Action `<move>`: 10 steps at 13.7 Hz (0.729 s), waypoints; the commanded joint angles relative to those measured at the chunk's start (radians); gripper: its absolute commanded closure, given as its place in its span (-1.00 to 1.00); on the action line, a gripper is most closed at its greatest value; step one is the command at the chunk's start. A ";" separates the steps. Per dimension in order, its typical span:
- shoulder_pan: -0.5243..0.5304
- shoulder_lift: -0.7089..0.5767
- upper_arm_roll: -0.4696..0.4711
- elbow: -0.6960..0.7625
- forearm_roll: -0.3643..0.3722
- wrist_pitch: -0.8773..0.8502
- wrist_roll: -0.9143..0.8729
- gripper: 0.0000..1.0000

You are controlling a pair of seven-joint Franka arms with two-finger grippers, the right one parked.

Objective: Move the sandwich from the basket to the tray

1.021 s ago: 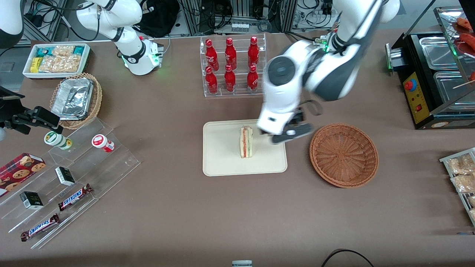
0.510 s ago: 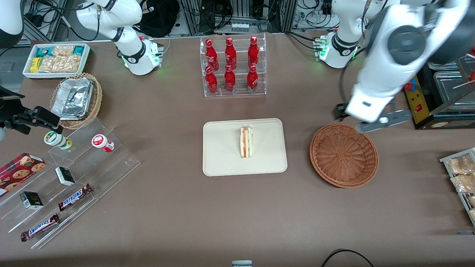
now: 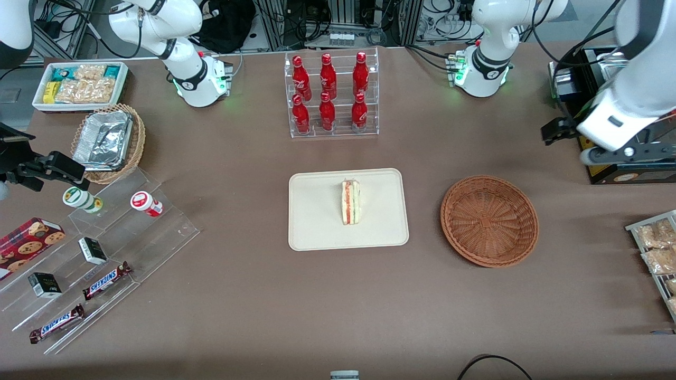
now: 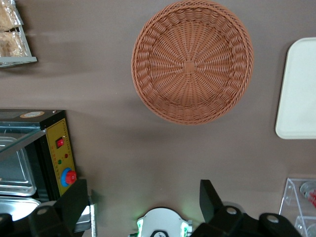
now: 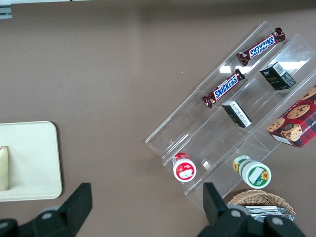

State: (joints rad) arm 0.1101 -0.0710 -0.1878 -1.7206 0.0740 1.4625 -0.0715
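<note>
The sandwich (image 3: 350, 202) stands on its edge on the cream tray (image 3: 317, 227), its red, white and green layers facing up. Beside the tray, toward the working arm's end, the reddish-brown woven basket (image 3: 489, 220) holds nothing. My gripper (image 3: 597, 151) hangs high above the table by the black appliance, away from both. It is open, and nothing sits between its fingers (image 4: 74, 197). The wrist view looks down on the basket (image 4: 192, 61) and a corner of the tray (image 4: 298, 94). The parked arm's camera catches the sandwich (image 5: 3, 168) at the picture's edge.
A rack of red bottles (image 3: 330, 95) stands farther from the front camera than the tray. A black appliance with metal pans (image 3: 623, 79) and a snack rack (image 3: 657, 253) line the working arm's end. Acrylic steps with candy bars (image 3: 105, 243) and a foil-tray basket (image 3: 108, 142) fill the parked arm's end.
My gripper left the tray beside the sandwich, passed over the basket and swung out to the black appliance. The sandwich stayed put on the tray.
</note>
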 commanded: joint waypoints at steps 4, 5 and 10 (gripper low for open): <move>0.028 0.020 -0.016 0.068 -0.016 -0.007 0.035 -1.00; 0.023 0.046 -0.016 0.103 -0.016 -0.011 0.032 -1.00; 0.026 0.079 -0.016 0.134 -0.031 -0.004 0.033 -1.00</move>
State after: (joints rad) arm 0.1248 -0.0059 -0.1977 -1.6209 0.0654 1.4637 -0.0517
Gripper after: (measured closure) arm 0.000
